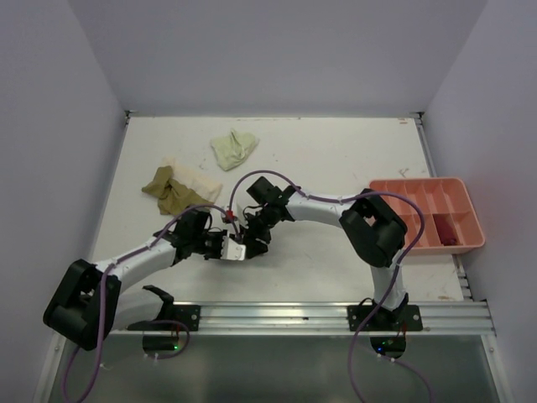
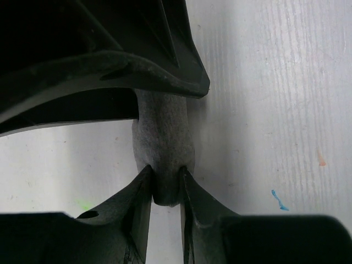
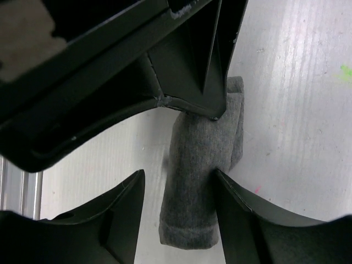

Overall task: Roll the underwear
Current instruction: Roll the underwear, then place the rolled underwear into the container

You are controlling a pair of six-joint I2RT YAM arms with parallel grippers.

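1. Left wrist view: the left gripper (image 2: 165, 175) is pinched narrow on one end of the grey knitted cloth roll (image 2: 162, 137). The roll lies on the white table (image 2: 264, 110), well apart from the salmon-pink plastic compartment tray (image 1: 419, 181), on its left-arm side.
2. The right gripper (image 3: 179, 177) stands wide around the roll, one finger clear of it.
3. Risk: the fabric looks soft and springy. With only one end pinned, the free end could loosen and unroll.
4. Risk: on a lift, the limp tube may sag or slip from the smooth, hard fingers.
5. Texture: the roll is fuzzy and matte, a stubby cylinder. The table is smooth and faintly streaked.
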